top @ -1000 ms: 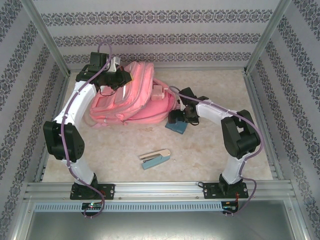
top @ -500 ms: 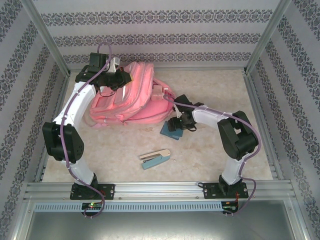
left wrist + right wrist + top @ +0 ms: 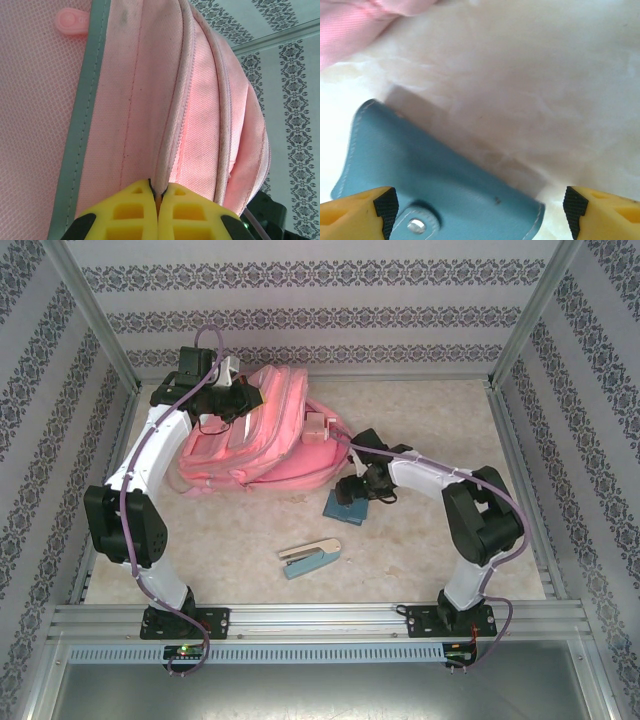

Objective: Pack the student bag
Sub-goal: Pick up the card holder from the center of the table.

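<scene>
The student bag [image 3: 270, 440], a large pink backpack, lies flat at the back left of the table. My left gripper [image 3: 245, 400] is at its top edge. In the left wrist view that gripper [image 3: 157, 187] is shut on a fold of the bag [image 3: 200, 100] beside a zip seam. A small teal case [image 3: 345, 508] with a metal snap lies just right of the bag's lower corner. My right gripper [image 3: 350, 492] hovers over it. In the right wrist view it [image 3: 480, 207] stands open, with the case [image 3: 445, 190] between the yellow fingers [image 3: 365, 212].
A teal and silver stapler-like item [image 3: 308, 558] lies in the middle near the front. Metal frame rails [image 3: 520, 480] border the table on both sides, with patterned walls beyond. Bare marbled tabletop [image 3: 430, 410] stretches behind and right of the right arm.
My right gripper has drawn back from the bag's corner toward the near side and now sits over the teal case, which shifted slightly. The left gripper keeps its hold.
</scene>
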